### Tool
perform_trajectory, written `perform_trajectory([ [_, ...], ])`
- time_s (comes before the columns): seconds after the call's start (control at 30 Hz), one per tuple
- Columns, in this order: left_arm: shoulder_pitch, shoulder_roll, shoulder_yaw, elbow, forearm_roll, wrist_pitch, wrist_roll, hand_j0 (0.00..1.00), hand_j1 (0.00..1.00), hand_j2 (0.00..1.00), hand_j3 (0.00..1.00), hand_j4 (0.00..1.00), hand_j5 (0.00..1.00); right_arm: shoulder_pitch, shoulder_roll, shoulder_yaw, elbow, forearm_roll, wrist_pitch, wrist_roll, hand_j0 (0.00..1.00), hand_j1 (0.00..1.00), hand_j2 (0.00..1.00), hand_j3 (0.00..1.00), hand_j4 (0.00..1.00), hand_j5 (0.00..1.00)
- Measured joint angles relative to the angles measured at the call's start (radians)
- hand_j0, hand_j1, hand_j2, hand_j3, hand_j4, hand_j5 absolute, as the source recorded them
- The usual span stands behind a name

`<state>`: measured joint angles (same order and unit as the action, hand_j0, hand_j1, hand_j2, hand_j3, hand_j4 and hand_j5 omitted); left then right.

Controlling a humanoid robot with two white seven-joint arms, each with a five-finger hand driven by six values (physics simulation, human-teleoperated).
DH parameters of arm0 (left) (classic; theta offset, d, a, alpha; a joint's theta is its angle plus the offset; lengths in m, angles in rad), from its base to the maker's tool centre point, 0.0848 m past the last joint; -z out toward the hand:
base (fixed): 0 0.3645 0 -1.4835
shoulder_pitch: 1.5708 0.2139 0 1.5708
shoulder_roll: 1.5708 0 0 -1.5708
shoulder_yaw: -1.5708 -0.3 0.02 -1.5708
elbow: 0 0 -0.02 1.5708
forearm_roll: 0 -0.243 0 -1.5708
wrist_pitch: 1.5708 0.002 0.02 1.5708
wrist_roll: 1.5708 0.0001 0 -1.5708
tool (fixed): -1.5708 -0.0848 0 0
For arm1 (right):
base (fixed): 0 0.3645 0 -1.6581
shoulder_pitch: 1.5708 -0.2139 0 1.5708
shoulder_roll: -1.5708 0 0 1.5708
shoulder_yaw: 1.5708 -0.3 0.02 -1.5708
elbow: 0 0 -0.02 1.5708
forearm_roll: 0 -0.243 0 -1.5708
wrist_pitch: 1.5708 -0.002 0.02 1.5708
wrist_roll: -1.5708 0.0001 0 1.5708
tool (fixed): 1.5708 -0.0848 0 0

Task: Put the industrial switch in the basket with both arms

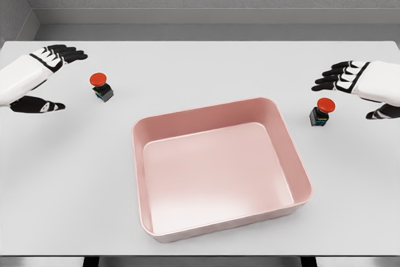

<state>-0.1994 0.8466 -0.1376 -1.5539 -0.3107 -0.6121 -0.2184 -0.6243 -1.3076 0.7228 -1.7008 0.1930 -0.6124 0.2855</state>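
Two industrial switches with red mushroom buttons on small black bodies stand on the white table. One switch is at the left, the other switch at the right. A pink rectangular basket lies between them, toward the front, with nothing inside. My left hand hovers left of the left switch, fingers spread, thumb below, holding nothing. My right hand hovers just right of and above the right switch, fingers extended and apart from it.
The white table runs to a grey back wall. Its front edge lies just below the basket. Nothing else stands on it.
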Motion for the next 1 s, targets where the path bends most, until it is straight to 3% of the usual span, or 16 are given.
perform_trajectory([
  [0.17,0.005,0.000,0.001,0.000,0.003,0.000,0.000,1.00,1.00,1.00,1.00,1.00,1.00,0.000,0.003,0.001,0.003,0.000,0.000,-0.001,1.00,1.00,1.00,1.00,1.00,1.00],
  [0.37,0.014,-0.012,-0.008,0.010,-0.007,0.000,-0.004,1.00,1.00,1.00,1.00,1.00,1.00,0.006,0.055,0.033,0.029,0.020,0.000,-0.004,1.00,1.00,1.00,1.00,1.00,1.00],
  [0.43,0.000,-0.018,-0.020,0.021,-0.010,0.000,-0.005,1.00,1.00,1.00,1.00,1.00,1.00,0.003,0.083,0.038,0.067,0.023,0.000,-0.003,1.00,1.00,1.00,1.00,1.00,1.00],
  [0.63,-0.130,-0.054,-0.105,0.082,-0.019,0.000,-0.006,1.00,1.00,1.00,1.00,1.00,1.00,-0.003,0.166,0.035,0.223,0.027,0.000,-0.004,1.00,1.00,1.00,1.00,1.00,1.00],
  [1.0,-0.250,-0.112,-0.245,0.179,-0.026,0.000,-0.008,1.00,1.00,1.00,1.00,1.00,1.00,0.000,0.292,0.040,0.373,0.028,0.000,-0.004,1.00,1.00,1.00,1.00,1.00,1.00],
])
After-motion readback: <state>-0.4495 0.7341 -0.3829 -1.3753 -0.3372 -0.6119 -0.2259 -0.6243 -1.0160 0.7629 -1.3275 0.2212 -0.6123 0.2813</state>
